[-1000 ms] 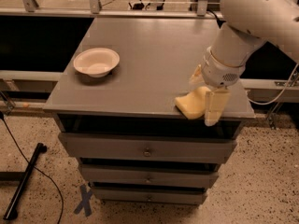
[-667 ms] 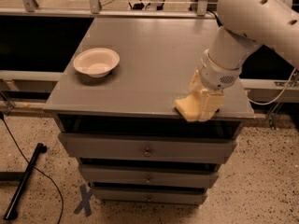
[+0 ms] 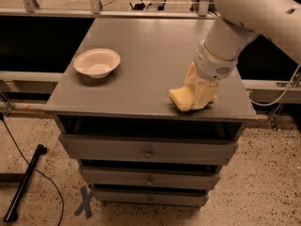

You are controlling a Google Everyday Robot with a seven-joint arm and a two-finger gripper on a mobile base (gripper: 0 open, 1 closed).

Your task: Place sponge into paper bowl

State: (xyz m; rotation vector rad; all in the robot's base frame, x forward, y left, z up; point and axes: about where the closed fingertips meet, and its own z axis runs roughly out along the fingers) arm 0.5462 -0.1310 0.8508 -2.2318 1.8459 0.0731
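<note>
End effector (image 3: 200, 94) grips the sponge (image 3: 180, 99) at the cabinet (image 3: 141, 46) front edge; paper bowl (image 3: 97, 62) well apart.

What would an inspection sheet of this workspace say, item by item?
Surface: grey table top, with drawers under it.
Job's things: sponge near the front right edge; paper bowl at the left, empty, well apart from the sponge.
Clutter: nothing seen.
Grippers: gripper low over the table, against the sponge.
Cables: black cable on the floor at left; light cable at right.
Surroundings: speckled floor with a blue X mark; black bar lying at left.
</note>
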